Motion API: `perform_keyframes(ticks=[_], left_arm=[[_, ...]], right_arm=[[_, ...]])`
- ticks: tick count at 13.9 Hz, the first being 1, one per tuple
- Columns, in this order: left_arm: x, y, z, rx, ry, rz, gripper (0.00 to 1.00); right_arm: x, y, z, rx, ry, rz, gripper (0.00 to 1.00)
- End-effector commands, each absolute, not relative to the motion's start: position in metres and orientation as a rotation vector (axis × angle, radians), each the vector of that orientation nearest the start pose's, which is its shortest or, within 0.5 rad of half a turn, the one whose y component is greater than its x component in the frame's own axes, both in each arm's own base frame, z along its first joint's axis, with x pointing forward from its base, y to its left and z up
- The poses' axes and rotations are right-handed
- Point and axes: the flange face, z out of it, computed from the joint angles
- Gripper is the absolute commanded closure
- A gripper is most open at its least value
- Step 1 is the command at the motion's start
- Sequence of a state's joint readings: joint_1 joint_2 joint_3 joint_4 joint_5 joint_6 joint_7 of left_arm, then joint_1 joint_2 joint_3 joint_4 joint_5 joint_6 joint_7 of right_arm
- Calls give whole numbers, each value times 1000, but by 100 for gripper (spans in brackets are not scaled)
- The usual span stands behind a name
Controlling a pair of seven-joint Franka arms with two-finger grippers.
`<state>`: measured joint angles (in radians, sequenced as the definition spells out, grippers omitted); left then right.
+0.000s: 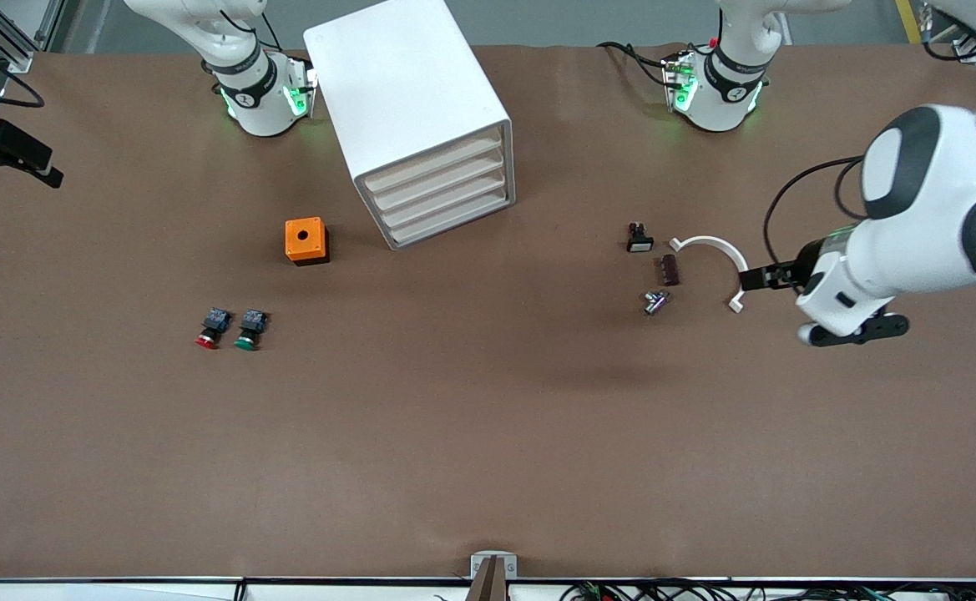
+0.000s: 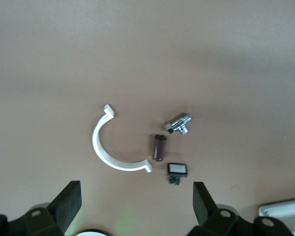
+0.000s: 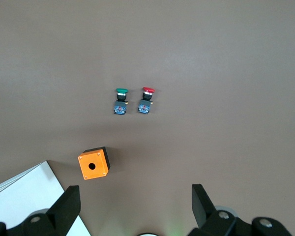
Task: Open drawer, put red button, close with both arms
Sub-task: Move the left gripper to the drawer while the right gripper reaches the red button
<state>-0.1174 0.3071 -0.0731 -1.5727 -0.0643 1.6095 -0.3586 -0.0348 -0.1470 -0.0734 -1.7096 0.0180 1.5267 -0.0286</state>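
Observation:
The red button (image 1: 209, 330) (image 3: 147, 100) lies on the brown table toward the right arm's end, beside a same-shaped green-capped button (image 1: 249, 329) (image 3: 120, 101). The white cabinet (image 1: 408, 104) stands between the arm bases, and all its stacked drawers (image 1: 442, 196) are pushed in. My right gripper (image 3: 135, 201) hangs open and empty high over the table, with both buttons well apart from it. The right hand is at the left edge of the front view. My left gripper (image 2: 135, 199) is open and empty above the white clamp and the small parts beside it, at the end of the left arm (image 1: 913, 234).
An orange box (image 1: 306, 240) (image 3: 93, 163) with a hole on top sits between the buttons and the cabinet. Near the left arm lie a white curved clamp (image 1: 711, 250) (image 2: 113, 147), a black switch (image 1: 639, 238), a brown piece (image 1: 670, 270) and a metal fitting (image 1: 654, 300).

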Motion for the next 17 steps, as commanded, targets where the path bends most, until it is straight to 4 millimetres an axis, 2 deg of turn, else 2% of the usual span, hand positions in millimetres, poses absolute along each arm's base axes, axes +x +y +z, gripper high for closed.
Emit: perform_keyframes(ticks=[1, 2, 3, 4, 6, 8, 10, 12, 15, 17], left_arm=[[624, -145, 436, -3088, -423, 457, 0], [624, -158, 425, -3073, -474, 487, 0], [624, -169, 415, -3051, -527, 506, 0], [626, -181, 405, -3029, -578, 517, 0], [630, -207, 386, -3001, -695, 570, 0], [633, -228, 377, -2972, -796, 584, 0], [630, -251, 366, -2924, -880, 588, 0], [627, -266, 354, -2880, -1042, 650, 0], [620, -294, 345, -2841, -1134, 735, 0], [618, -307, 335, -2808, -1223, 838, 0]], right_arm=[[515, -64, 624, -3120, 143, 73, 0], [519, -67, 616, -3117, 155, 96, 0], [528, -69, 597, -3112, 160, 155, 0], [531, -72, 597, -3112, 167, 149, 0], [550, -85, 565, -3111, 187, 235, 0], [556, -97, 553, -3099, 209, 235, 0], [569, -98, 523, -3102, 207, 282, 0], [577, -100, 484, -3107, 232, 245, 0], [577, -101, 439, -3103, 360, 130, 0], [573, -94, 407, -3097, 440, 97, 0]])
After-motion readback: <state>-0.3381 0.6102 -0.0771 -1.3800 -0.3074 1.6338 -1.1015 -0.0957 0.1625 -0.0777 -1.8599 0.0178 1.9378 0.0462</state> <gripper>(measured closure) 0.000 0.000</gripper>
